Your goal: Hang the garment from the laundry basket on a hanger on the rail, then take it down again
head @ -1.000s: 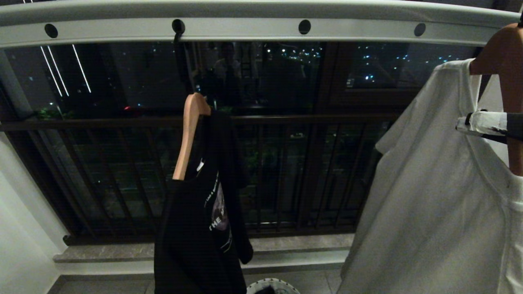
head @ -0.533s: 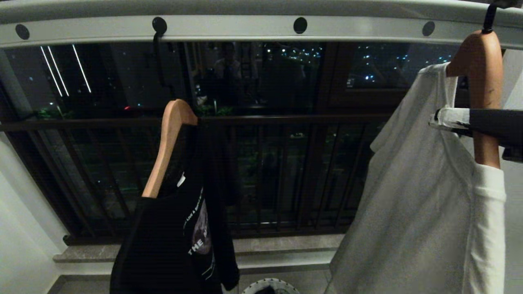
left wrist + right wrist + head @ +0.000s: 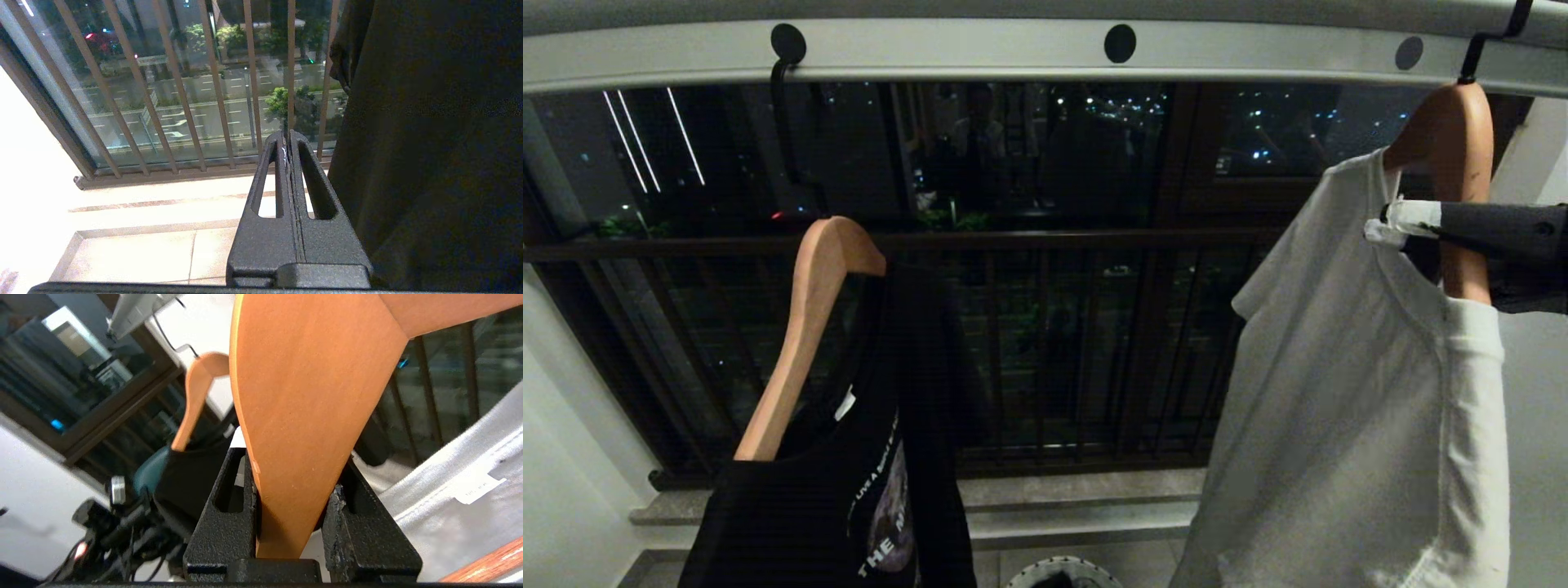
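Currently: right gripper (image 3: 292, 506) clamped on the wooden hanger (image 3: 1458, 163) carrying the white T-shirt (image 3: 1347, 408), far right, its black hook (image 3: 1490, 37) at the rail (image 3: 980, 53). Left gripper (image 3: 289, 143) shut, empty, beside the black T-shirt (image 3: 833, 506). Laundry basket (image 3: 1062, 572) below, centre. Advice — keep the hanger upright, seat or lift the hook squarely, avoid shirt swing.

Smooth wooden hanger (image 3: 302, 416), soft white cloth shirt (image 3: 1347, 425), matt grey metal rail (image 3: 980, 53).
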